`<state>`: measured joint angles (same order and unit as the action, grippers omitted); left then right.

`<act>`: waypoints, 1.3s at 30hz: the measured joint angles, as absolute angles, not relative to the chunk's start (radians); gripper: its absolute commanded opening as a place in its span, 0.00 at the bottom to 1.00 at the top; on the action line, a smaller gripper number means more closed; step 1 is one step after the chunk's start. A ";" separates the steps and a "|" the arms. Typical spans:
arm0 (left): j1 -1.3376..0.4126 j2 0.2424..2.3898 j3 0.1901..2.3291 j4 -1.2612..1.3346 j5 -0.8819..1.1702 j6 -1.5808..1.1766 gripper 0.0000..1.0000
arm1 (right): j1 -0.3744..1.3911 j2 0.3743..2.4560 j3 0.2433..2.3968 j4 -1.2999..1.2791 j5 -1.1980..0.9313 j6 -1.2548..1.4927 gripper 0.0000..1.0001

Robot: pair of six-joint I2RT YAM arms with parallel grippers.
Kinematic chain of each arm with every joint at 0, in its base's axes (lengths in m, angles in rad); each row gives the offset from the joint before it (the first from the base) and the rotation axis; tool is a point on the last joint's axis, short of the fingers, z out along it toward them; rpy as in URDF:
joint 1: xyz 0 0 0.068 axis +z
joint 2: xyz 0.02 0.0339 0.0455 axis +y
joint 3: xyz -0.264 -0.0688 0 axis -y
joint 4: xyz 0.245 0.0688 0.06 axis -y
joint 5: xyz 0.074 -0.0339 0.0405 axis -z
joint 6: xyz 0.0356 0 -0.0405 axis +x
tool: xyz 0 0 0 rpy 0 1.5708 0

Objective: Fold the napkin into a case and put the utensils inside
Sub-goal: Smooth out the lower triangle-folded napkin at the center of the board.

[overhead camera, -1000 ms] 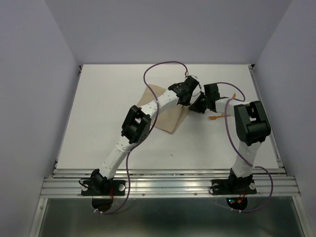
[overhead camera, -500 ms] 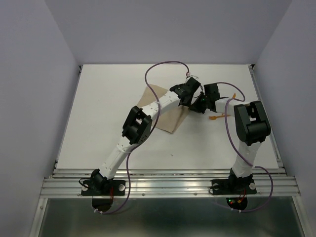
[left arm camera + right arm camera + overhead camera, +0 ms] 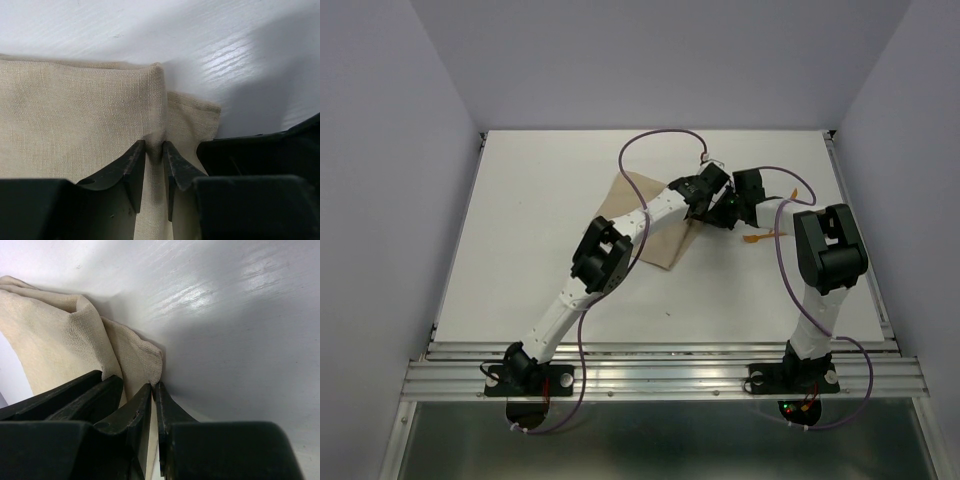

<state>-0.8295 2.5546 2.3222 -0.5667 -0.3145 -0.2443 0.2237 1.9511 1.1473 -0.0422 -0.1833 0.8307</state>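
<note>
The tan napkin [image 3: 660, 245] lies partly folded at the table's middle, under my left forearm. My left gripper [image 3: 713, 200] is closing on a raised ridge of the napkin [image 3: 90, 115], its fingertips [image 3: 136, 155] still slightly open around the cloth near its right corner. My right gripper [image 3: 727, 212] sits right beside it, shut on the napkin's corner edge [image 3: 135, 357]. The two grippers almost touch. One orange utensil [image 3: 765, 236] lies right of the grippers; a second [image 3: 794, 192] shows behind the right wrist. No finished case shows.
Purple cables [image 3: 655, 138] loop over the far table. The right arm's elbow [image 3: 828, 250] stands near the table's right side. In the right wrist view the left gripper's black fingers [image 3: 75, 395] crowd the left side.
My left gripper has barely moved. The right gripper has barely moved.
</note>
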 measured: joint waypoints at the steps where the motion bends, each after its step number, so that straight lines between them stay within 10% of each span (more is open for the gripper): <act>1: -0.830 2.558 2.322 -0.567 -0.316 -0.244 0.31 | 0.224 1.951 1.147 -0.042 -0.183 0.831 0.15; 9: -0.830 2.559 2.322 -0.567 -0.328 -0.241 0.00 | 0.224 1.951 1.147 -0.042 -0.183 0.831 0.15; 39: -0.794 2.516 2.263 -0.567 -0.175 -0.303 0.00 | 0.224 1.986 1.177 -0.018 -0.206 0.827 0.09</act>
